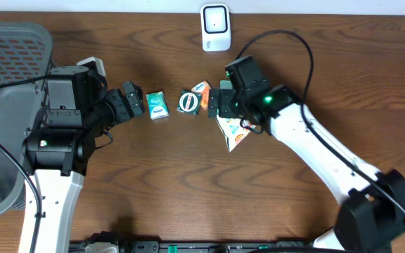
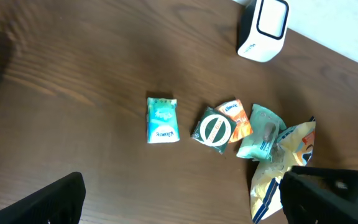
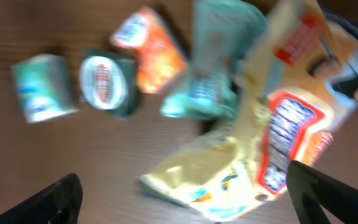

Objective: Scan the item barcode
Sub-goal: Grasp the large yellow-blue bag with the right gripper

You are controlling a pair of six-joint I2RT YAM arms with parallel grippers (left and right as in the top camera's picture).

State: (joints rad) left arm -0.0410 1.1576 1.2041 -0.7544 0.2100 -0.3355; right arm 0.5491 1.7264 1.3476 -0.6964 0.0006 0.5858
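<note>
Overhead: five small packs lie in a loose row mid-worktop (image 1: pixel 188 197), none lifted.
- Left to right: teal tissue pack (image 1: pixel 157 105), dark packet with a round white label (image 1: pixel 188 102), orange packet (image 1: pixel 202 89), then a yellow snack bag (image 1: pixel 234 133).
- The white scanner (image 1: pixel 216 27) stands apart at the far edge.
- A grey basket (image 1: pixel 5 42) fills the left corner, which this view shows best.
- Left hand (image 1: pixel 133 100) sits just beside the tissue pack. Right hand (image 1: pixel 213 102) hangs just right of the orange packet and hides what lies under it.

Left wrist view fills that gap.
- A green pouch (image 2: pixel 263 134) lies between the orange packet (image 2: pixel 238 118) and the snack bag (image 2: pixel 284 162), touching both.
- The tissue pack (image 2: pixel 162 120) is clear of its neighbours. The dark packet (image 2: pixel 214 129) overlaps the orange one.
- The scanner (image 2: pixel 263 28) is well apart.
- Left hand (image 2: pixel 182 186) is spread wide with nothing between its fingers (image 2: pixel 48 202).

Right wrist view is blurred, so print is unreadable.
- The snack bag (image 3: pixel 253 143) is closest, with the green pouch (image 3: pixel 213 62) behind it.
- Right hand (image 3: pixel 182 186) is spread wide above them and holds nothing.
- No barcode can be made out in any view.
</note>
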